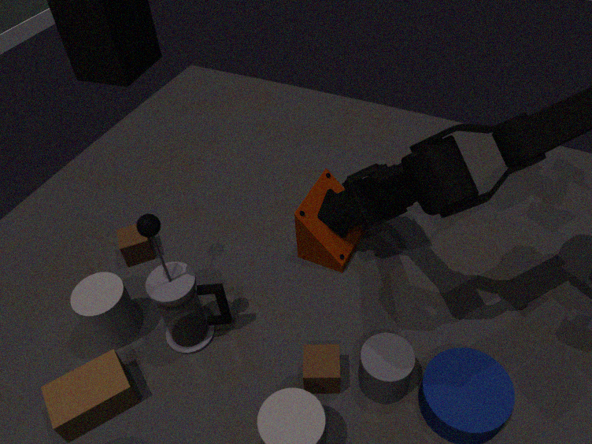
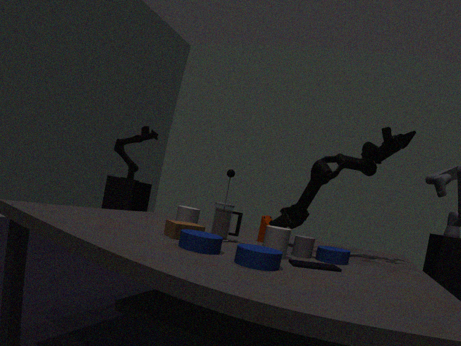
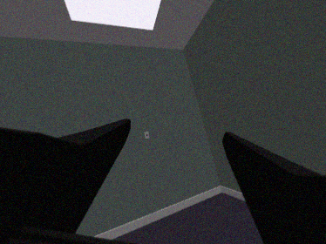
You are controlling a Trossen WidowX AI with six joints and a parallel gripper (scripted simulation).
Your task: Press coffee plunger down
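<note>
The coffee press (image 1: 190,329) (image 2: 221,224) stands upright on the table, with its black handle (image 1: 224,305) (image 2: 240,224) on the right in the top and exterior views. Its plunger is up: the black knob (image 1: 148,225) (image 2: 230,173) stands high above the lid (image 1: 171,286) on a long bare rod. My gripper (image 2: 414,132) (image 3: 176,130) is open and empty. It is raised high at the right in the exterior view, far from the press and pointing away from it. It is outside the top view, and the wrist view shows only walls, ceiling and floor.
A white cylinder (image 1: 97,294) (image 2: 188,214) stands close left of the press. A wooden block (image 1: 131,242) is behind it, a longer one (image 1: 88,390) (image 2: 180,229) in front. Blue discs (image 1: 468,390) (image 2: 200,241) and more cylinders stand nearby. An orange bracket (image 1: 320,239) (image 2: 264,229) is at my arm's base.
</note>
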